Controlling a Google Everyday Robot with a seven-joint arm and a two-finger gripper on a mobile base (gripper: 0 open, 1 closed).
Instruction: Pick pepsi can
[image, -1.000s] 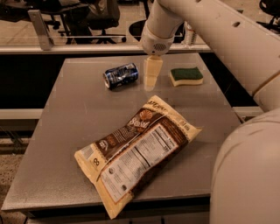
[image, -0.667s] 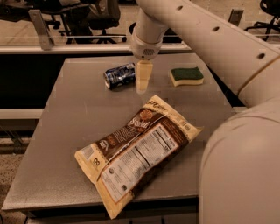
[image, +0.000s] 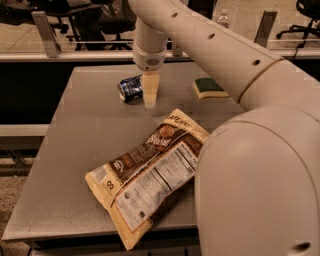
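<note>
The pepsi can (image: 129, 88) is dark blue with white markings and lies on its side at the far middle of the grey table (image: 75, 150). My gripper (image: 149, 95) points straight down from the cream arm and hangs just to the right of the can, covering the can's right end. It holds nothing that I can see. The arm reaches in from the right and hides the table's right side.
A large brown and white chip bag (image: 150, 170) lies in the middle of the table, nearer than the can. A green and yellow sponge (image: 209, 87) sits at the far right. A rail and office chairs stand beyond the table's far edge.
The gripper has moved left across the far side of the table and now stands closer to the can. The can, bag and sponge have not moved.
</note>
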